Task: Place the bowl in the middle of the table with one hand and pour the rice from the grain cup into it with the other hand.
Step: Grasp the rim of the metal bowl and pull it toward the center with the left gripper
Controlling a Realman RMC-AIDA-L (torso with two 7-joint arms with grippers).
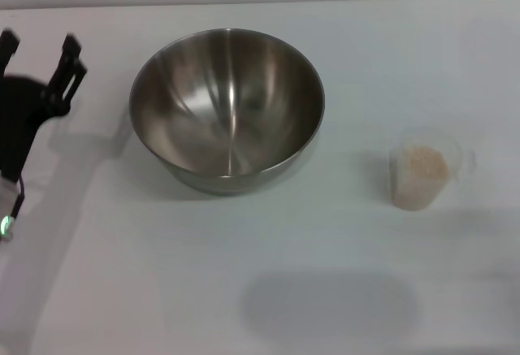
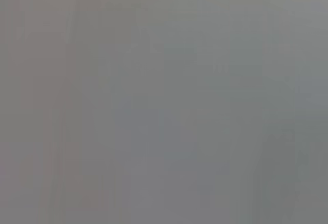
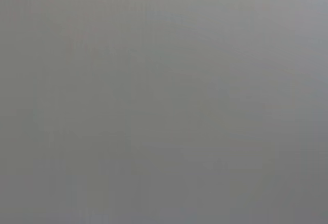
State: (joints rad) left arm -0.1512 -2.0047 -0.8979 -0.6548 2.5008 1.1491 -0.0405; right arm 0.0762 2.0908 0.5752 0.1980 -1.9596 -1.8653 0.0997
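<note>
Left gripper [image 1: 39, 50], spread wide and empty, hovers over white table [image 1: 244, 290] beside bowl [image 1: 227, 111].

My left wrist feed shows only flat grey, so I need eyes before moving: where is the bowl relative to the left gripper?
Observer: The bowl stands on the table, to the right of the left gripper and apart from it.
Operator: Is that gripper holding anything?
Observer: No, its fingers are spread and empty.
Operator: And the rice?
Observer: The rice is in the grain cup, which stands upright to the bowl's right, not touching it.
</note>
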